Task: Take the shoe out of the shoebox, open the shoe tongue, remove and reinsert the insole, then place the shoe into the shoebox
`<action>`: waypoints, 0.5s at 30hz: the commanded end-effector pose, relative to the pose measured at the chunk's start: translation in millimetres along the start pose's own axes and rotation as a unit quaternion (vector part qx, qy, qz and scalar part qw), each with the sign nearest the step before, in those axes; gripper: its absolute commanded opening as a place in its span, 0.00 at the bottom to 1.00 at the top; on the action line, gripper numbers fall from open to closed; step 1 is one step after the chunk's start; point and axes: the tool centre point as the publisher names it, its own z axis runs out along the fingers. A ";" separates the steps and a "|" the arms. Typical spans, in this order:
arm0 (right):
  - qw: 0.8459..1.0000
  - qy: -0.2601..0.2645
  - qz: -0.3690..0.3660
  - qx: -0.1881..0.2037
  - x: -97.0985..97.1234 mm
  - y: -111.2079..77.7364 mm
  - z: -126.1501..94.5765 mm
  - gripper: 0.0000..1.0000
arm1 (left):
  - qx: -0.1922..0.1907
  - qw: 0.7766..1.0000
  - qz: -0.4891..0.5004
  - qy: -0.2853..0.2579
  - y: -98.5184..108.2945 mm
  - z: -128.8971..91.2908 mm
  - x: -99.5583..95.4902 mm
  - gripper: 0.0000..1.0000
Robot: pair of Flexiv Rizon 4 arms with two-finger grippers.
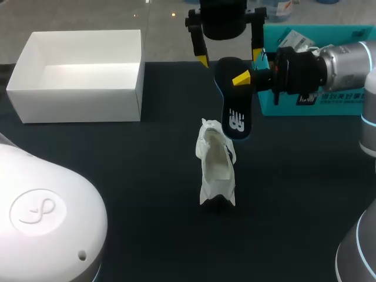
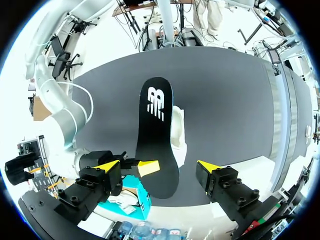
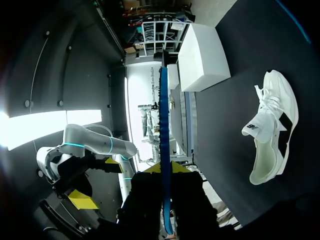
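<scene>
The black insole [image 1: 235, 103] is gripped at its broad end by the right claw [image 1: 242, 78], which is clenched on it. The left claw [image 1: 229, 59] is held released, its fingers spread to either side of that same end without touching. One right finger is hidden behind the insole. The insole's long axis is directed at the white shoe [image 1: 216, 167], and the marked narrow end is held in the air well clear of the shoe, not touching it. The shoebox [image 1: 76, 106] is set on the counter [image 1: 147, 205] well apart from the shoe.
</scene>
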 end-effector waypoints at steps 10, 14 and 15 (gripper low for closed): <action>1.000 -0.002 -0.002 0.001 1.2 -0.4 0.7 0.00 | -0.003 1.000 0.001 0.003 -1.2 -2.0 -6.0 1.00; 1.000 -0.003 -0.002 0.002 1.6 0.0 1.0 0.00 | -0.005 1.000 0.005 0.002 -1.3 -4.3 -4.5 1.00; 1.000 -0.003 -0.002 0.002 1.8 0.2 1.2 0.00 | -0.005 1.000 0.006 0.001 -1.6 -4.7 -4.3 1.00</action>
